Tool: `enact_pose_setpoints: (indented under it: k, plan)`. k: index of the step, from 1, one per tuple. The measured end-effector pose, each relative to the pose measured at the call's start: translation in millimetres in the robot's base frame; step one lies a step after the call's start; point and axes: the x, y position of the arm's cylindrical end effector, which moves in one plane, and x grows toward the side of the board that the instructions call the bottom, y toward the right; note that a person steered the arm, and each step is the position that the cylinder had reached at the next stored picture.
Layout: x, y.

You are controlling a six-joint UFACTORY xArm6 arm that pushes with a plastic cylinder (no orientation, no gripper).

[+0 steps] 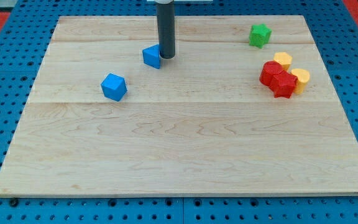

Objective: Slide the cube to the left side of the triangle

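Note:
A blue cube (pixel 114 86) lies on the wooden board's left half. A smaller blue triangle block (pixel 151 56) lies up and to the right of it, near the view's top. My tip (pixel 166 57) stands right beside the triangle's right edge, touching or nearly touching it. The cube is apart from my tip, down and to the left.
A green star-shaped block (pixel 260 35) sits at the top right. Below it is a cluster of two red blocks (pixel 276 78) and two yellow blocks (pixel 283 60) (pixel 301 79) pressed together. The wooden board (pixel 185 155) rests on a blue pegboard.

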Motion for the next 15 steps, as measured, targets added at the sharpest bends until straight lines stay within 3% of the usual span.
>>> enact_pose_setpoints:
  k: [2,4,8,10,11,14,15]
  plan:
    - [128,2]
    - [194,-47]
    - [129,-91]
    - [73,-88]
    - [67,-130]
    - [41,-106]
    - [35,-62]
